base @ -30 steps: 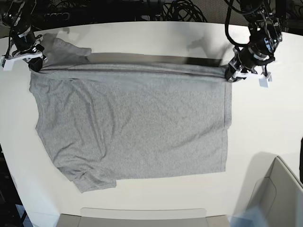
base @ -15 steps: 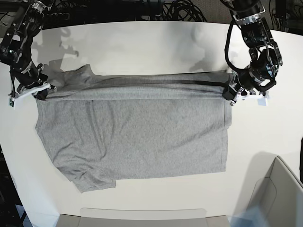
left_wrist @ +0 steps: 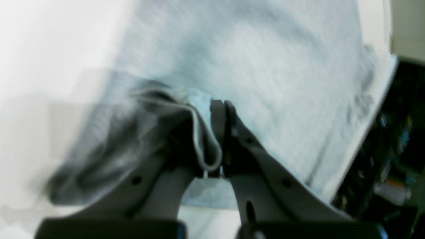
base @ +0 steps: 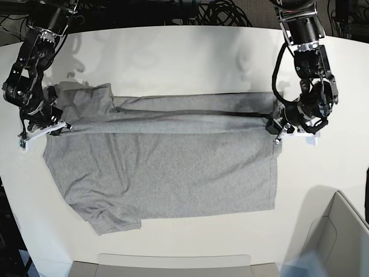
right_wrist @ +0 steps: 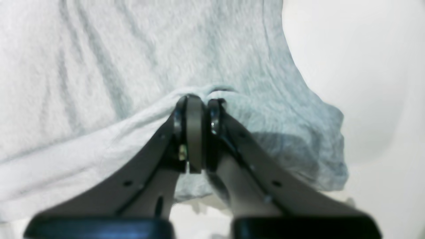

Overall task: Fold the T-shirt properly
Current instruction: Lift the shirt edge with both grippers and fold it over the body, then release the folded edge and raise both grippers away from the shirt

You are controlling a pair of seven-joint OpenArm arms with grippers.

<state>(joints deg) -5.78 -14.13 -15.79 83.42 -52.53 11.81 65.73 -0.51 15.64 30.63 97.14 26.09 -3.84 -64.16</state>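
On the white table [base: 173, 52] the T-shirt [base: 161, 167] lies spread flat, plain grey side up, no lettering visible. Its far edge is lifted and folded toward the near side, forming a long horizontal band across the shirt's width. Left gripper [base: 275, 128], on the base view's right, is clamped on the shirt's corner at that end of the band; the left wrist view shows the jaws pressed together with a hem loop of fabric [left_wrist: 207, 146] pinched between them. Right gripper [base: 52, 128], on the base view's left, is closed on the shirt at the sleeve end; the right wrist view shows its fingertips [right_wrist: 194, 113] together with bunched cloth at the tips. One sleeve [base: 106, 219] sticks out at the near-left corner. Cardboard box [base: 334, 242] sits at the near right, black cables [base: 219, 14] beyond the far table edge.
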